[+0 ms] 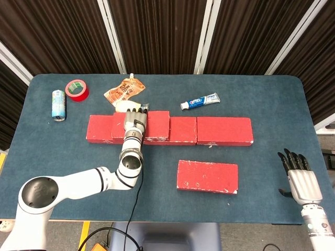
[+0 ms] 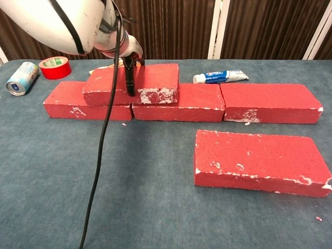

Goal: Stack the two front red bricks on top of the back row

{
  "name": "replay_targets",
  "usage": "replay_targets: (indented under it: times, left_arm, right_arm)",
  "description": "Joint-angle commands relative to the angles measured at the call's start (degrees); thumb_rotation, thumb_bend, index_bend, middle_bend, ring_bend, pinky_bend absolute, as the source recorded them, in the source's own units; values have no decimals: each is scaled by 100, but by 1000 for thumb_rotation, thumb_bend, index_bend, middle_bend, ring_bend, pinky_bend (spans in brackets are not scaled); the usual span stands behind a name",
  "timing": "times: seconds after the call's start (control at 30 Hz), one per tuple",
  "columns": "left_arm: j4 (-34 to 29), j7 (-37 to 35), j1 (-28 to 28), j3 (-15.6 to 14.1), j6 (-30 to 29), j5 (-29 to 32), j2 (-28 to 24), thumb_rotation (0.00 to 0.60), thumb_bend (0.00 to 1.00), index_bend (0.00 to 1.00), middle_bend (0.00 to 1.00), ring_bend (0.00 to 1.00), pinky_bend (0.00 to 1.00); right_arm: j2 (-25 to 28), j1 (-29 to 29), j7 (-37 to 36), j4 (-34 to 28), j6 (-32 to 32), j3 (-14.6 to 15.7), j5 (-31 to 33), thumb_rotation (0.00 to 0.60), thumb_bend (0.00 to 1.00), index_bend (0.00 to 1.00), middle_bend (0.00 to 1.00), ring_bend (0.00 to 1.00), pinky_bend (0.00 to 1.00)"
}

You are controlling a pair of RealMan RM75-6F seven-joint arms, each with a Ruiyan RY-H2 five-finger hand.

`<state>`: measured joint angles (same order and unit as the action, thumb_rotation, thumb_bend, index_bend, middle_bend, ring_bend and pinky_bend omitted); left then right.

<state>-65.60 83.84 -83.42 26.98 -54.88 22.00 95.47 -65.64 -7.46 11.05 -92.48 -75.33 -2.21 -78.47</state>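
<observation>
Bench (image 1: 63,157): dark blue cloth surface, rounded corners, dark slatted curtain behind.

Back row (image 1: 222,130): red bricks laid end to end across the middle of the bench, running from left of centre toward the right; white scuffs along the near faces.

Stacked brick (image 2: 155,78): red, held slightly tilted on top of the left part of the back row, spanning the joint between the two leftmost bricks; chipped white patch on its near face.

Left hand (image 1: 134,123): over the stacked brick, dark fingers (image 2: 128,78) wrapped down the near face and over the far edge, gripping the brick. White forearm reaching in from the near left corner, black cable hanging from it.

Front brick (image 1: 207,177): red, lying flat and alone toward the near edge, right of centre, well apart from the back row, not yet stacked.

Right hand (image 1: 301,178): at the near right corner, just inside the bench edge, fingers straight and apart, holding nothing. Seen in head view only.

Toothpaste tube (image 1: 200,101): white and blue, lying behind the back row, near the middle of the far edge.

Tape roll (image 1: 77,90): red, flat, far left corner.

Can (image 1: 58,104): on its side, beside the tape roll, near the left edge.

Snack pouch (image 1: 123,90): orange, crumpled, just behind the stacked brick.
</observation>
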Motion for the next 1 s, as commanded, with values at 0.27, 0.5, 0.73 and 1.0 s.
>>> replay_targets:
  times: [0.27,0.5,0.73,1.0]
  left_arm:
    - [53,95,9,49,7,-14,63,600,79,0,0,0,81]
    - [125,118,11,90,-44,-49,136,600,0,0,0,0,81]
    - [146,-64,18,151,-49,-309,211,600,0,0,0,0,80]
    - [-499,-590,126,306,-240,-874,-97,600,0,0,0,0,80]
  right_arm:
    - [0,1,3,-8,2,-5,20,600,0,0,0,0,0]
    - [0,0,-7,-9,8,-5,24,600,0,0,0,0,0]
    - [-13,-12,7,-4,38,0,39,600,0,0,0,0,0]
    - [-11,-20,-12,11,54,10,20,600,0,0,0,0,0]
